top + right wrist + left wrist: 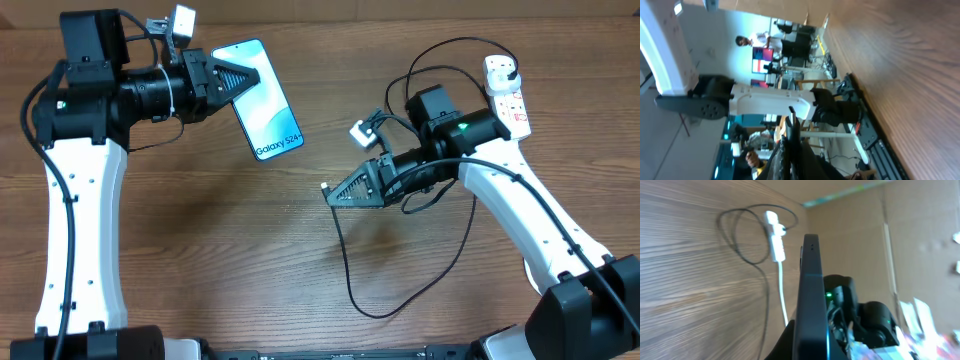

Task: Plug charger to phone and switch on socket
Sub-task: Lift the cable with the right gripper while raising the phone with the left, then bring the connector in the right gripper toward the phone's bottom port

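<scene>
The phone (268, 105) has a light blue screen and is lifted off the table, tilted. My left gripper (252, 78) is shut on its upper end. In the left wrist view the phone (812, 290) shows edge-on, rising from the left gripper (810, 352). My right gripper (333, 191) is shut on the charger's connector tip (325, 187), which points to the back, slightly left, with a gap between it and the phone. The tip (791, 114) sticks out past the right gripper (792, 137). The black charger cable (352, 290) loops over the table toward the white socket (507, 95) at the far right.
The socket (775, 240) and its thick white lead (783, 292) lie on the wooden table (200, 250), with a black cable loop (740, 235) beside them. A cardboard wall (855, 235) stands behind the table. Both arm bases stand at the near edge.
</scene>
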Motion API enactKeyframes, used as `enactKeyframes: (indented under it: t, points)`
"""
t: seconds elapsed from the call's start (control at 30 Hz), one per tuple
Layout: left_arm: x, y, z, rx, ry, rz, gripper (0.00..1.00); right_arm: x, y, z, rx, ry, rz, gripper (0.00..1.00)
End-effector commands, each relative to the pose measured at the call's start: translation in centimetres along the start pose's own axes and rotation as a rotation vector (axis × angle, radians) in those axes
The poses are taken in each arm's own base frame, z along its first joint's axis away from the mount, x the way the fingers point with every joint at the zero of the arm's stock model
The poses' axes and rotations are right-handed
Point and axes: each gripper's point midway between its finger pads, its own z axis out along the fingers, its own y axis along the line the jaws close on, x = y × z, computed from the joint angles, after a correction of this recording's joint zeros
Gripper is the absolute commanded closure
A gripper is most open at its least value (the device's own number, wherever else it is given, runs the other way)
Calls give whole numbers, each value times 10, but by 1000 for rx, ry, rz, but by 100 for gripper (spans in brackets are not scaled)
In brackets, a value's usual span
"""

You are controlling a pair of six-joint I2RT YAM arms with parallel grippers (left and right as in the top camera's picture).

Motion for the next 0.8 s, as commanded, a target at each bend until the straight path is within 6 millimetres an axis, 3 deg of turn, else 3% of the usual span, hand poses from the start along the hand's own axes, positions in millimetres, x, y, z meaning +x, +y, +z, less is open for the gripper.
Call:
enactKeyframes:
  t: [0.0,0.17,0.33,0.77]
  points:
    - [3,-8,18,159,106,27,96,1,26,0,-44,-4,-67,96]
    - [-4,-3,28,250,150,27,96,0,28,-4,-54,-17,-65,96]
    - [-4,9,37,281,202,-82,96,-3,31,-4,-70,-22,-98,96]
    - [14,8,67,312,299,-113,96,-9,31,-5,-70,-29,-97,96]
